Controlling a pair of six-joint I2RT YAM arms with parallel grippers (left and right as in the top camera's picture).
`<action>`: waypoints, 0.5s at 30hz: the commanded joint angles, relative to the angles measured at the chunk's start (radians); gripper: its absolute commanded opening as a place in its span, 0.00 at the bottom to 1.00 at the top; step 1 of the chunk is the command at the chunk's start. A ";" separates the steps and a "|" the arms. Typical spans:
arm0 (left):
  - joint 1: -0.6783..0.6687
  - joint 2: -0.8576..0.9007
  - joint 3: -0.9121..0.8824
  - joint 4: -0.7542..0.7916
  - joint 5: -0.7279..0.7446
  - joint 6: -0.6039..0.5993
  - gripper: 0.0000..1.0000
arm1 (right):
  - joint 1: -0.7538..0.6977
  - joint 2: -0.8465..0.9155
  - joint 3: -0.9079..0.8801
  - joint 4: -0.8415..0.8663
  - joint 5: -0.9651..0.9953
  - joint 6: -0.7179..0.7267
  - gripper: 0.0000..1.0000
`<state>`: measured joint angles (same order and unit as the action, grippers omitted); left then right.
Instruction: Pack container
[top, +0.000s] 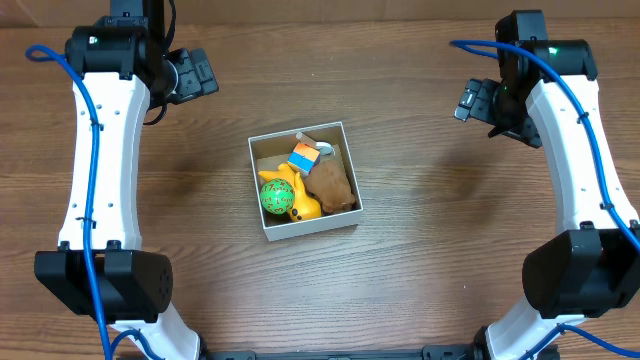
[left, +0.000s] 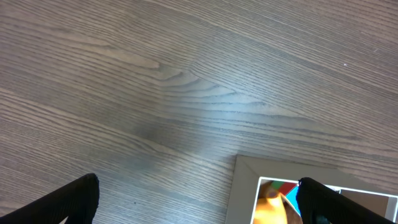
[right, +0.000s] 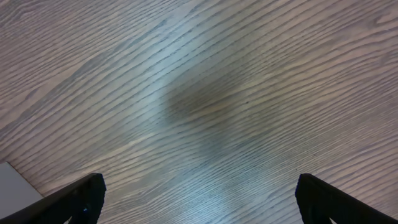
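Midway between both spread jaws, well apart: container (top: 310, 227).

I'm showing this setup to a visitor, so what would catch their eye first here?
The small white box in the middle of the wooden table stands out, filled with toys: a green ball, a yellow toy and a brown plush. The left hand and right hand hang open on either side, well apart from it.
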<state>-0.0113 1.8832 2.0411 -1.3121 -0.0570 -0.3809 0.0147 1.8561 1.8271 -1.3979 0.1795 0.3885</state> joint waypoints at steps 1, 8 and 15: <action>-0.002 -0.013 0.009 0.006 -0.002 0.026 1.00 | 0.005 -0.077 0.020 0.005 0.000 0.002 1.00; -0.002 -0.013 0.009 0.007 -0.002 0.026 1.00 | 0.044 -0.311 0.020 0.005 0.000 0.001 1.00; -0.002 -0.013 0.009 0.007 -0.002 0.026 1.00 | 0.092 -0.643 0.020 0.057 0.066 -0.025 1.00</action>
<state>-0.0113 1.8832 2.0411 -1.3098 -0.0566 -0.3809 0.0818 1.3220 1.8336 -1.3457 0.2161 0.3717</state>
